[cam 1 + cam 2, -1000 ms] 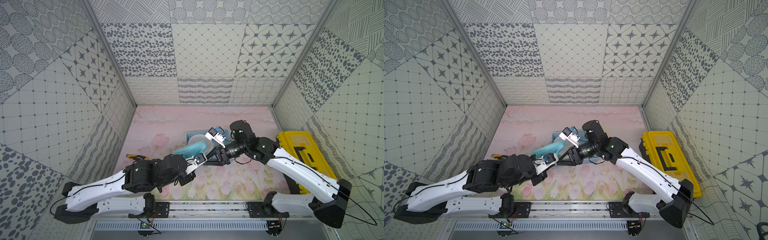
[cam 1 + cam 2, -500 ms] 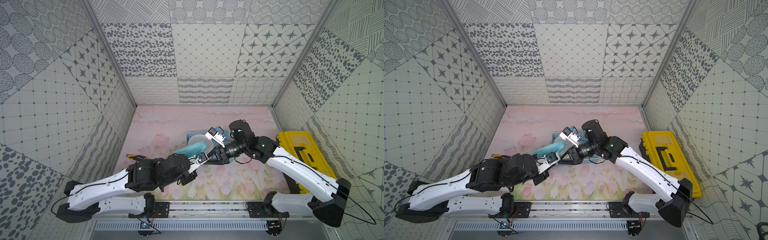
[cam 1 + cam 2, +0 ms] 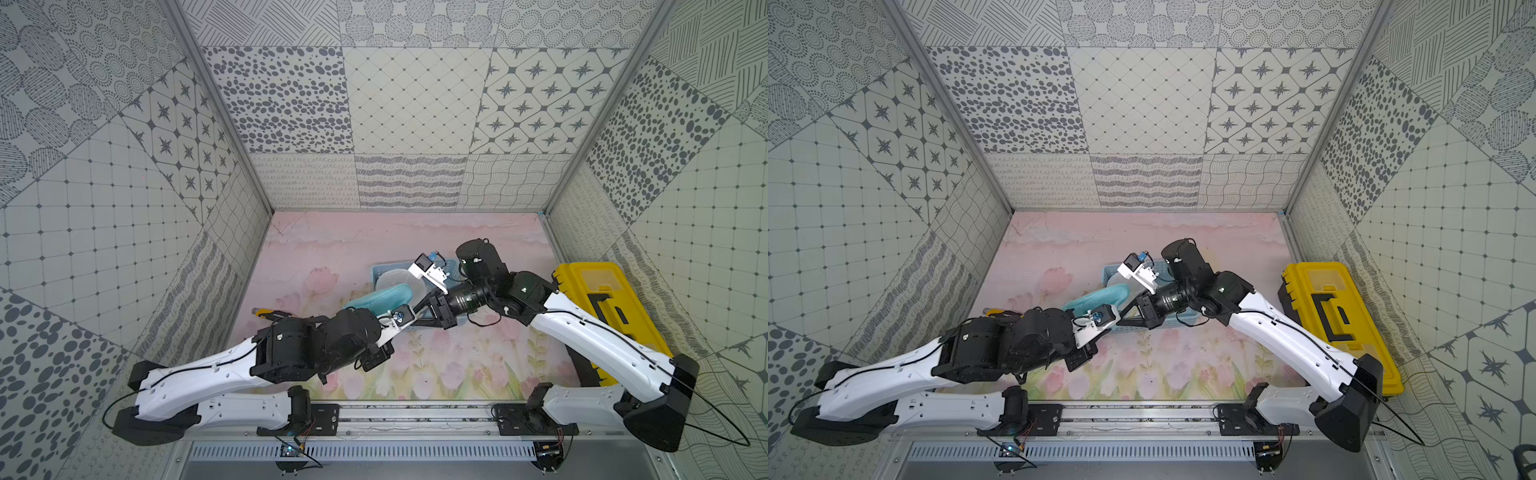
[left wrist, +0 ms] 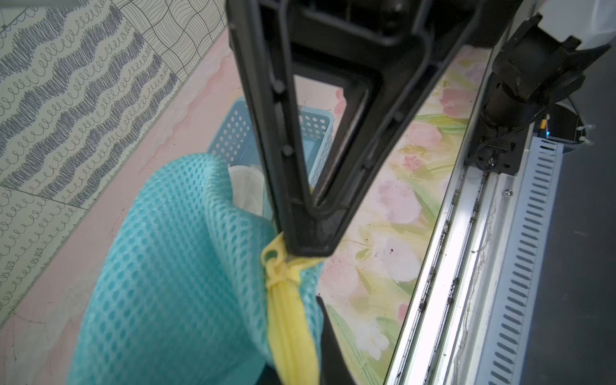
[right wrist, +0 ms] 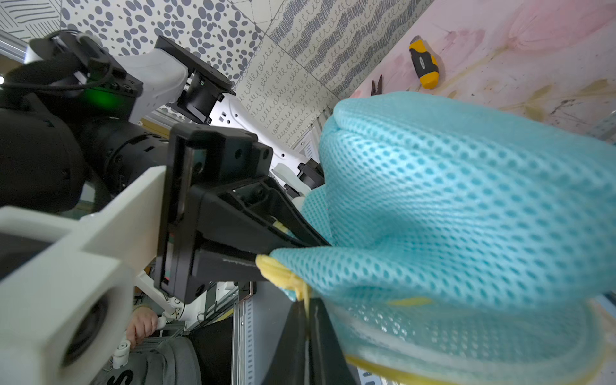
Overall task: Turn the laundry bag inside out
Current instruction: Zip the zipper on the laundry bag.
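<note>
Right gripper still on bag, basket behind

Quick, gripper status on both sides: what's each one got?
Left gripper: closed, pinching the laundry bag at its yellow trim.
Right gripper: closed on the same yellow trim.

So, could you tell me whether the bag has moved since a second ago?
No; the bag overlaps the basket exactly as before.
</note>
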